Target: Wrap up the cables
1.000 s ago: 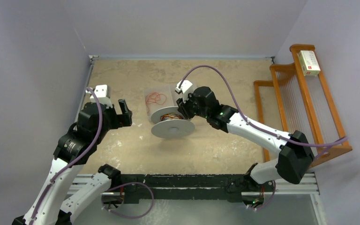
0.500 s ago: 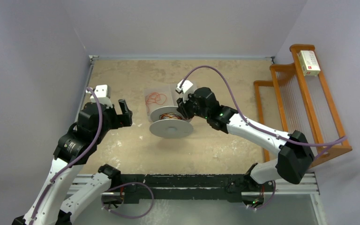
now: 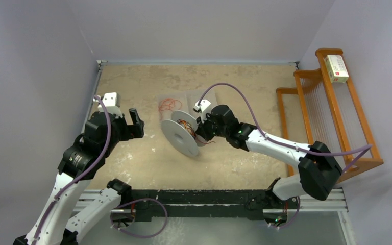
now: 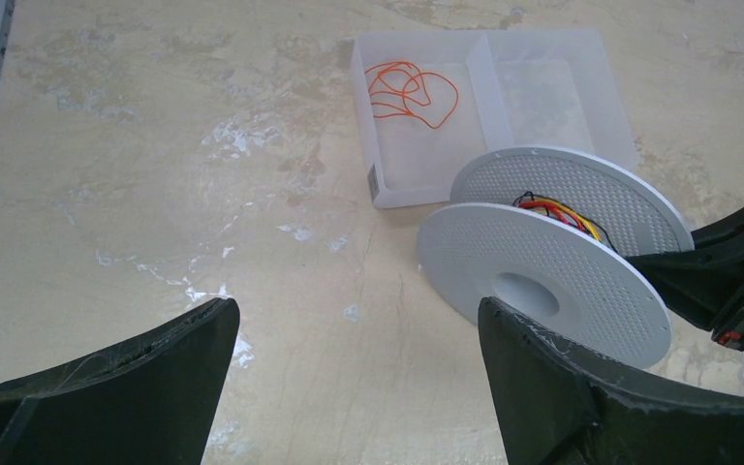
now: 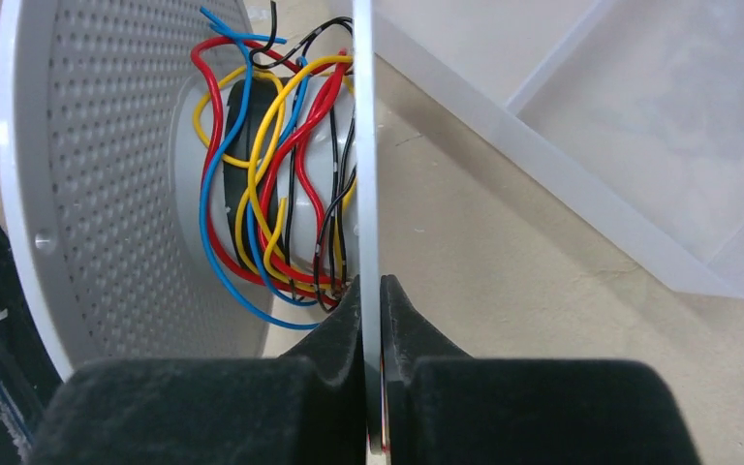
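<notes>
A grey double-disc spool [image 3: 182, 133] stands tilted on its edge at mid-table, with red, yellow, blue and black wires [image 5: 271, 194] wound loosely on its hub. My right gripper [image 3: 200, 133] is shut on the rim of one disc [image 5: 363, 145], one finger on each side [image 5: 370, 291]. A loose red-orange cable [image 3: 169, 105] lies coiled in the left compartment of a clear tray [image 4: 480, 87] behind the spool [image 4: 542, 281]. It also shows in the left wrist view [image 4: 412, 89]. My left gripper [image 3: 137, 122] is open and empty, left of the spool [image 4: 354, 315].
A wooden rack [image 3: 332, 112] stands along the right edge of the table, with a small white and red box [image 3: 336, 68] on top. The clear tray's right compartment [image 5: 639, 145] lies just beyond the held disc. Grey walls close in the left and far sides.
My right gripper has turned the spool so that its near disc faces more to the left, and shifted it slightly nearer. The left arm has not moved.
</notes>
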Motion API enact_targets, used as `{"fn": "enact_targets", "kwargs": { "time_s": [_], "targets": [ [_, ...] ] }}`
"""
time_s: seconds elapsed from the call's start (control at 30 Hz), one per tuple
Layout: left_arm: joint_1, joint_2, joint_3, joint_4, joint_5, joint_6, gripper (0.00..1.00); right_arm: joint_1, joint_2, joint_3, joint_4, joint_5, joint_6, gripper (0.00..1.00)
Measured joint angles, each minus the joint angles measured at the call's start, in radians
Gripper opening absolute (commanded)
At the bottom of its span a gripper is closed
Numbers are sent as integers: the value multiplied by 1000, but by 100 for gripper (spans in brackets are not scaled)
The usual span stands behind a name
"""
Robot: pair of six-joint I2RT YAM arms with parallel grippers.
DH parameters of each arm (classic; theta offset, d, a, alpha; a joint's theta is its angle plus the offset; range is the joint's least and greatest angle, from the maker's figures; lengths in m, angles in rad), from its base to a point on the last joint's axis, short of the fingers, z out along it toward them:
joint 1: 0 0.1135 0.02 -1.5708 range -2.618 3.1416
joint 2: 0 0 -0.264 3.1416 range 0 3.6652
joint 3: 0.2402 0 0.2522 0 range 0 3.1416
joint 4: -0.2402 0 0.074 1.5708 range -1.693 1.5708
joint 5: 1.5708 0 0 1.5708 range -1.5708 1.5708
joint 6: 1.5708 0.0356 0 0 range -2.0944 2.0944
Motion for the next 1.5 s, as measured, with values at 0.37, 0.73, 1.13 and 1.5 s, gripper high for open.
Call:
{"fn": "enact_targets", "kwargs": {
  "time_s": [0.37,0.73,1.13,1.5],
  "targets": [
    [0,-14,0,-1,0,0,93,58,54,-20,134,-117,14,0],
    [0,-20,-2,-1,4,-8,93,78,158,-47,457,-154,-146,0],
    [0,0,-92,-6,8,-172,96,77,346,-47,838,-177,-366,0],
    [0,82,-99,7,-24,-223,92,78,395,-46,978,-193,-377,0]
  ]
}}
